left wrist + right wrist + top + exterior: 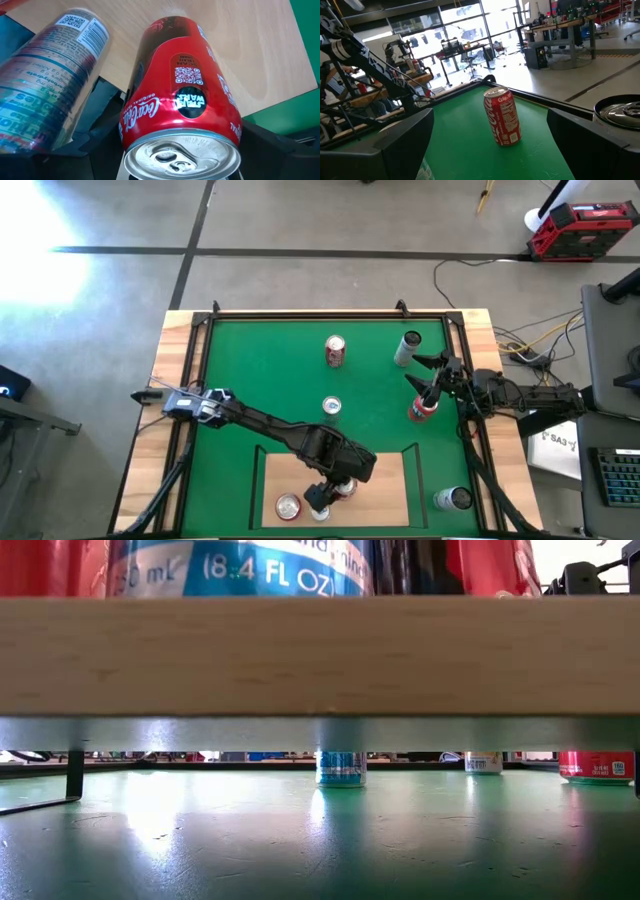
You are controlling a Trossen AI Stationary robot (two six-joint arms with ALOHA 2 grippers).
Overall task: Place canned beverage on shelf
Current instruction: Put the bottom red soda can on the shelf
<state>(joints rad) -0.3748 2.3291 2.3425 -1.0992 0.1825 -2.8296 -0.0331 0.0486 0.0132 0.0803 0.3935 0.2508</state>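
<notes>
Your left gripper (335, 492) sits low over the shelf (385, 480), its fingers partly closed around a red cola can (182, 110) that stands upright on the pale board; the left wrist view shows the can's silver top and pull tab close up, with the dark fingers (100, 125) pressed in on either side. Just beside it on the same board stands a second can (289, 506), slimmer and printed in blue and silver (its label reads as a small energy-drink size in the low view). The shelf itself lies at the near edge of the green mat (260, 380), a black rail around it.

Your right gripper (432, 392) hangs over the mat's right side with its fingers spread wide and nothing between them, poised just above another red can (422, 410). Beyond it, the right wrist view frames a further red cola can (502, 116) standing upright near the mat's far edge.

Elsewhere on the mat you have a small can (331, 408) upright at the centre, a silver can (407, 348) standing near the far right corner, and one more can (452, 499) by the near right corner.
</notes>
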